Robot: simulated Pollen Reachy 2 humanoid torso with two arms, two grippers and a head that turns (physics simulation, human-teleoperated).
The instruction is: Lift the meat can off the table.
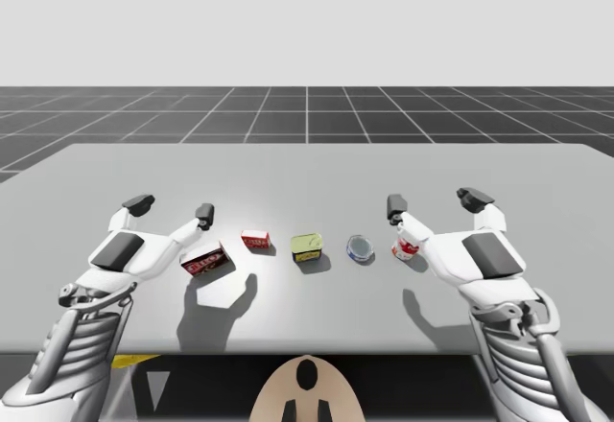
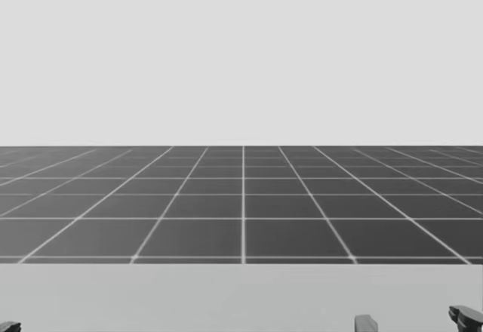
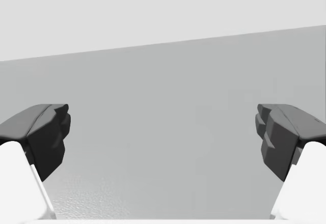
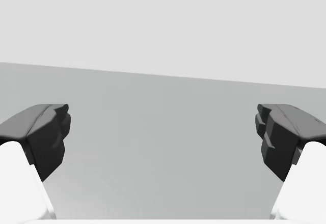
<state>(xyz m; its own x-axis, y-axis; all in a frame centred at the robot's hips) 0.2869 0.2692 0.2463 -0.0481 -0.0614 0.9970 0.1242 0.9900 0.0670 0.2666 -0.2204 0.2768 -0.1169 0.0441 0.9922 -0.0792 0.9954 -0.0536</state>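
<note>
The meat can [image 1: 307, 246], a small rectangular tin with a yellow-green top, stands near the middle of the grey table [image 1: 307, 173] in the high view. My left gripper [image 1: 173, 208] hovers open to its left, past two red boxes. My right gripper [image 1: 434, 201] hovers open to its right, beyond a flat blue can. Neither touches the meat can. Both wrist views look over bare table, with the left gripper [image 3: 163, 137] and the right gripper [image 4: 163, 137] wide open and nothing between the fingers. In the head view the right gripper [image 2: 415, 321] peeks in at the lower edge.
A large red box [image 1: 203, 260] lies under my left hand, with a small red box [image 1: 255, 240] beside it. A flat blue round can [image 1: 361, 247] and a red-and-white can [image 1: 407, 246] stand right of the meat can. The table's far half is bare.
</note>
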